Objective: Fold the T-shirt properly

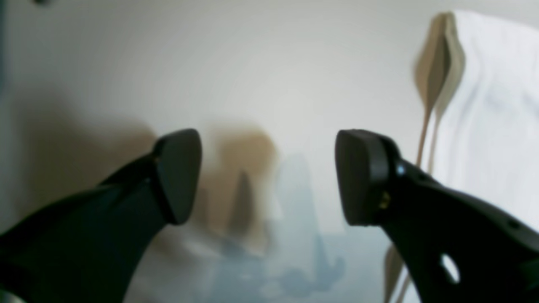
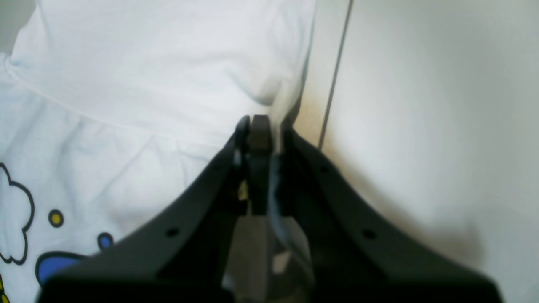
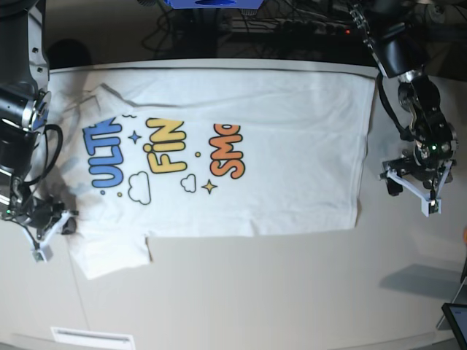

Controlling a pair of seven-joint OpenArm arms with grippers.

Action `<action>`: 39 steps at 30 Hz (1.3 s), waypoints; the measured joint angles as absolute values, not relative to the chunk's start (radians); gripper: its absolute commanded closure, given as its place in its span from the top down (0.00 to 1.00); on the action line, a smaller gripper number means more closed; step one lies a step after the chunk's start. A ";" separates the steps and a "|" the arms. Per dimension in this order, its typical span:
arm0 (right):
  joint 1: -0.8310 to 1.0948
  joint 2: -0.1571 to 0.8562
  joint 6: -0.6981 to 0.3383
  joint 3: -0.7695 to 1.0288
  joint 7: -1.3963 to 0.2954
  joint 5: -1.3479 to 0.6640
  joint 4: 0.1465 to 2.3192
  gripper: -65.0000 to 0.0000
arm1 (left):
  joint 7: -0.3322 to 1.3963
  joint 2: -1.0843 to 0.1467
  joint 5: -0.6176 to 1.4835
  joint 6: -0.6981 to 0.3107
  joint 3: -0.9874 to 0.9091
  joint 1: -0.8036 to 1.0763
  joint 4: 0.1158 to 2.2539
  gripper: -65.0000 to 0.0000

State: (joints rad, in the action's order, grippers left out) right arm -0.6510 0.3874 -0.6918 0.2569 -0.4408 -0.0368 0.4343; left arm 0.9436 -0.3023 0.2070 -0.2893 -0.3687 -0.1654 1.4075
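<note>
— Starting at the right gripper point(image 2: 261, 126): how do its jaws stand?

— Pressed together, pinching a white edge of the T-shirt point(image 3: 241, 146). In the right wrist view a fold of cloth rises between the black fingers point(image 2: 202, 202), beside a thin seam line in the table point(image 3: 255, 292).

— And the left gripper point(image 1: 269, 176)?

— Spread wide, with nothing between the pads point(image 1: 179, 172). Only pale tabletop and soft shadows lie under it, though that view is blurry. The shirt's hem shows off to one side, not touching the fingers.

— Where does the shirt lie?

— Flat across the table, print side up: blue, yellow and orange lettering with clouds and stars. One short sleeve sticks out toward the near edge by the right gripper point(image 3: 51, 230); the hem end faces the left gripper point(image 3: 412, 182), which hangs just beside it, apart from the cloth.

— Anything else around?

— Dark cables point(image 3: 292, 25) and gear run along the far edge. A dark tablet corner point(image 3: 456, 321) shows at the near corner on the left arm's side. Nothing lies on the shirt itself.
</note>
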 measured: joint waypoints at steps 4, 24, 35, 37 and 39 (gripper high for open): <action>-0.651 0.387 -0.692 0.257 -0.442 -0.039 0.435 0.01 | 0.944 -0.302 0.218 -0.294 -0.355 -0.265 1.262 0.79; -0.651 0.387 -0.698 0.257 -0.443 -0.039 0.439 0.01 | 0.888 -0.303 0.203 -0.337 -0.099 -0.533 0.845 0.78; -0.651 0.387 -0.698 0.257 -0.444 -0.039 0.439 0.01 | 0.879 -0.314 0.235 -0.350 -0.112 -0.529 0.847 0.78; -0.651 0.387 -0.698 0.256 -0.443 -0.039 0.439 0.01 | 0.888 -0.317 0.241 -0.358 -0.162 -0.529 0.846 0.78; -0.651 0.387 -0.698 0.255 -0.444 -0.038 0.439 0.01 | 0.900 -0.330 0.239 -0.361 -0.208 -0.529 0.842 0.78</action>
State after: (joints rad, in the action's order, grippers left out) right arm -0.6510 0.3870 -0.6983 0.2546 -0.4438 -0.0383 0.4385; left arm 0.9001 -0.3298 0.2394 -0.3611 -0.2077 -0.5285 0.8425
